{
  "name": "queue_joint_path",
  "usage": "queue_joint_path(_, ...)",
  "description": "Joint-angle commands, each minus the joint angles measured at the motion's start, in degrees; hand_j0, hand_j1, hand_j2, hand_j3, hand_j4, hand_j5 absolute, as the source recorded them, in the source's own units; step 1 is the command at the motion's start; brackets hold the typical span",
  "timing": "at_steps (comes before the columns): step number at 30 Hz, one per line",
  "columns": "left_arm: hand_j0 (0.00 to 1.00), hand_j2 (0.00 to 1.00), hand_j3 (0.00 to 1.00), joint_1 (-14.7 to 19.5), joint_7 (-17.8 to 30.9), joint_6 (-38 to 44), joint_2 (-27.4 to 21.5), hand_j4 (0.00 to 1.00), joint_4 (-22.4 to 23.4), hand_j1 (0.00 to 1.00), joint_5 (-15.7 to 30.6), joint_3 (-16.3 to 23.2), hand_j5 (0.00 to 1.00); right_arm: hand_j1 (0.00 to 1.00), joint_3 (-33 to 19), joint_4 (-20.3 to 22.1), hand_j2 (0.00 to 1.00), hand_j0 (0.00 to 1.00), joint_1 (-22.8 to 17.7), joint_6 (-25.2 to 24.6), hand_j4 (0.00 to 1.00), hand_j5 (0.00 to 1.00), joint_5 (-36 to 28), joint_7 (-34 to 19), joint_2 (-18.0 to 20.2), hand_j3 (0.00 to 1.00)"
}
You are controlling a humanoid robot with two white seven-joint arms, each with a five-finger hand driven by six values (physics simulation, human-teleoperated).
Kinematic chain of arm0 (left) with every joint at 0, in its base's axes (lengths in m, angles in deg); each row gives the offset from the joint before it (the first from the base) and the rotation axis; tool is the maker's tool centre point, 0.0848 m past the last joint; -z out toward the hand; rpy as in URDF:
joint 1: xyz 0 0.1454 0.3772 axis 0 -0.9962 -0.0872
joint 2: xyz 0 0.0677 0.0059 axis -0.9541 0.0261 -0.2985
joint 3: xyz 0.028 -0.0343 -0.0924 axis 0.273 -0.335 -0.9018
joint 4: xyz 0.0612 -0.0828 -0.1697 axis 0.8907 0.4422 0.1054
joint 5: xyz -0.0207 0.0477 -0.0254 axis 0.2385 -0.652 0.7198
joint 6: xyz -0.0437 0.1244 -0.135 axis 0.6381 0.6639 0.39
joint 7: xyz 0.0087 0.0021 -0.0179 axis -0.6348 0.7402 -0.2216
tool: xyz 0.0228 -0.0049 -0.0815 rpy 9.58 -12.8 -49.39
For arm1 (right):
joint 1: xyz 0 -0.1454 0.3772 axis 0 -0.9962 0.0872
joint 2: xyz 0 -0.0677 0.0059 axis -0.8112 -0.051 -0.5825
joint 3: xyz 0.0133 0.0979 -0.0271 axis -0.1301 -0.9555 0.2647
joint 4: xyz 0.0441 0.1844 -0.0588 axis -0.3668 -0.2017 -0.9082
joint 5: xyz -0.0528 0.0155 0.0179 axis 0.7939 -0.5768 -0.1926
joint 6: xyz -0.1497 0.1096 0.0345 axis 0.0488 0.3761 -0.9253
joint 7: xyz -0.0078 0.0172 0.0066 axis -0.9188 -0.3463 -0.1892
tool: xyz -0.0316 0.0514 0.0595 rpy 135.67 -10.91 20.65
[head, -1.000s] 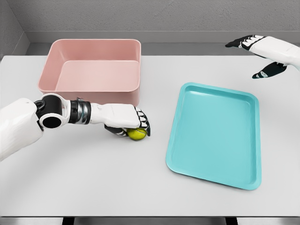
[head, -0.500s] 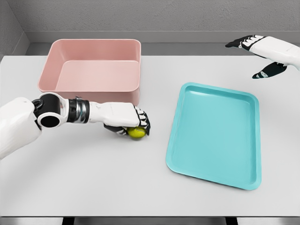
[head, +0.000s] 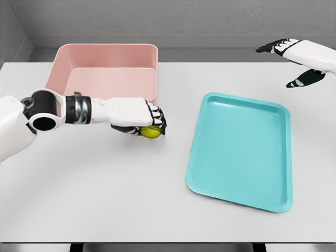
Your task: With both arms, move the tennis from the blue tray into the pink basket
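One tennis ball (head: pixel 150 132), clasped in our left hand (head: pixel 137 119), has risen toward the pink basket (head: pixel 105 73), nearly ready to drop in, while our right hand (head: pixel 299 55) hangs open beyond it

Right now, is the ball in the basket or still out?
Out. The ball sits in the left hand, in front of the pink basket's near wall.

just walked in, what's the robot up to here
The left hand is gripping the tennis ball just in front of the pink basket, not yet over it. The blue tray holds nothing. The right hand is open above the table's far right corner.
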Motion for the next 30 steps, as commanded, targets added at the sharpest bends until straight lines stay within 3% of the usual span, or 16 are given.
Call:
queue_joint_path(1,0.59,0.59,0.59,0.0,0.0,0.1,-0.2,0.59,-0.1,0.59,0.5,-0.5,0.59,1.0,-0.1,0.1,1.0,1.0,0.0,-0.1,1.0,1.0,-0.4,0.1,0.1,1.0)
queue_joint_path(20,0.59,0.59,0.59,5.3,0.0,0.1,-2.2,0.59,1.1,0.59,2.7,-1.4,0.59,1.0,-0.1,0.9,1.0,1.0,0.0,-0.1,1.0,1.0,-0.5,0.2,0.8,1.0)
queue_joint_path(30,0.59,0.59,0.59,7.6,-0.1,0.1,-2.0,0.59,5.7,0.59,3.0,-1.3,0.59,1.0,-0.1,0.9,1.0,1.0,0.0,-0.1,1.0,1.0,-0.4,0.2,0.9,1.0)
